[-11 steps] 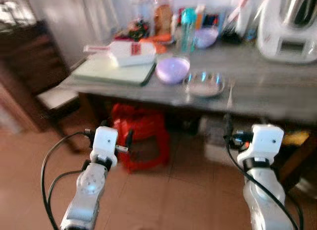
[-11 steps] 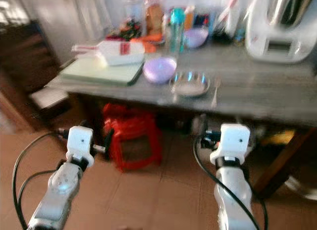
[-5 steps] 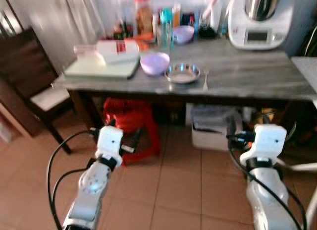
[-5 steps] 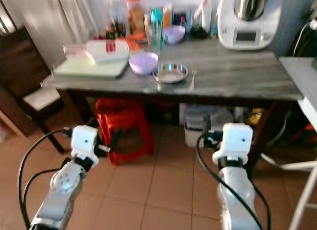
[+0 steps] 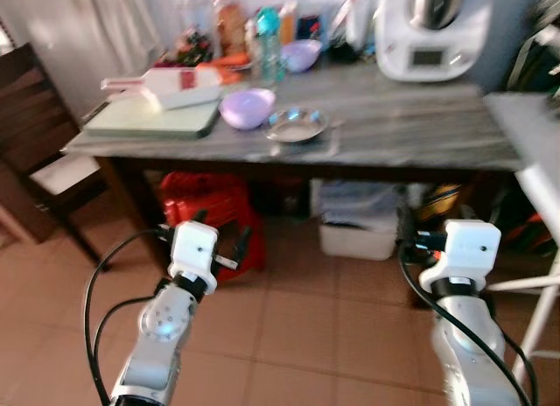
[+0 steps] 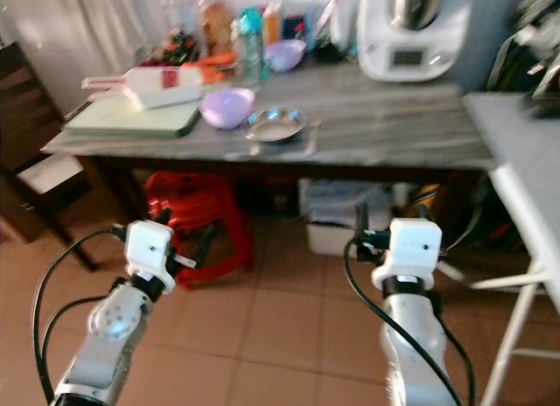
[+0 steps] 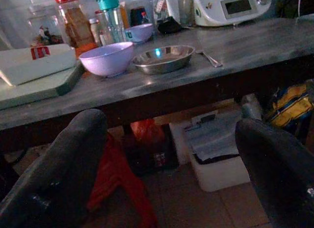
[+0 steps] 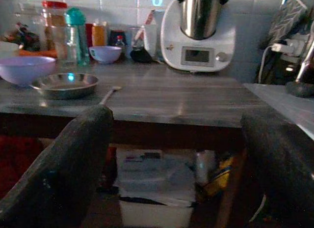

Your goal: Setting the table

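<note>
red stool (image 5: 208, 215) under table, white appliance (image 5: 426, 34), dark chair (image 5: 35, 152)

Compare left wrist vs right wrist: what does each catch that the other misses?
Left wrist: the green cutting board with a white container on it.

Right wrist: the whole white kitchen machine with its steel jug, the tiled wall, and a second grey surface beside the table.

Both: purple bowl, steel dish, fork, red-lidded jar, teal-capped bottle, small purple bowl, white bin under the table. Each gripper's fingers are spread wide, nothing between them.
</note>
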{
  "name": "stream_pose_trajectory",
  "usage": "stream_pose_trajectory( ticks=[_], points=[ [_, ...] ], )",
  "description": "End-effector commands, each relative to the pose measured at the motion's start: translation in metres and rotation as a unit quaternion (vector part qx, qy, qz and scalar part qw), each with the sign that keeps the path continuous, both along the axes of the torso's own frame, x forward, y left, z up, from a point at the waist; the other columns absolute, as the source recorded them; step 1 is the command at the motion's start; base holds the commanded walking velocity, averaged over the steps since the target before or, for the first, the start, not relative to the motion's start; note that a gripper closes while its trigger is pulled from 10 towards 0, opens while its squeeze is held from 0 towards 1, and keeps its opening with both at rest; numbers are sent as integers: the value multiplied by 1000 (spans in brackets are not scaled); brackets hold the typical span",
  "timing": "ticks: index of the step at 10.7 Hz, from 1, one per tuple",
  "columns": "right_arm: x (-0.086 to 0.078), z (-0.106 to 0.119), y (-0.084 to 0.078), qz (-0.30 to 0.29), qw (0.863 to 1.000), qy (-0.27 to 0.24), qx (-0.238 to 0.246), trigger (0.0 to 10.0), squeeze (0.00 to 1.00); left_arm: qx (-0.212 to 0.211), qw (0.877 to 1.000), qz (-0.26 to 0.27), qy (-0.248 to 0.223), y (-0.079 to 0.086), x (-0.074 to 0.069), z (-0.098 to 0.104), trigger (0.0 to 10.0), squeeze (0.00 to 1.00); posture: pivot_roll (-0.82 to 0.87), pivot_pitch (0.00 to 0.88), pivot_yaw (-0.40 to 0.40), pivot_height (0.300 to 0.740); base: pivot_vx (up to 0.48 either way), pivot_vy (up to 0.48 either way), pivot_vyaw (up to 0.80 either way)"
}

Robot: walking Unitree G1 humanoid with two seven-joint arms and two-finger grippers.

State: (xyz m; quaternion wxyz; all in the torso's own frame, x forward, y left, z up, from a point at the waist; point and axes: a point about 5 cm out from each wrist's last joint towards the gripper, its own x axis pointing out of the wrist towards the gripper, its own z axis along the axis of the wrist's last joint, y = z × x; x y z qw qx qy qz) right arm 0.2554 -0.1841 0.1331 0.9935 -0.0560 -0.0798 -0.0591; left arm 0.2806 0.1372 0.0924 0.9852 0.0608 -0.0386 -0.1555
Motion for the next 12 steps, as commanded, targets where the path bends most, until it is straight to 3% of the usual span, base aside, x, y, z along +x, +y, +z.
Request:
stream_pose_trajectory(
  ticks=[1,12],
  points=[
    [2,0,5,5,1000,-1,7,10000,169,6,1000,5,2,7,1,1,10000,0,41,0,94,740,0,-480,0],
    [1,-2,4,1,1000,0,8,10000,157,-5,1000,-7,11,4,0,2,10000,0,39,6,106,740,0,-480,-85]
  ],
)
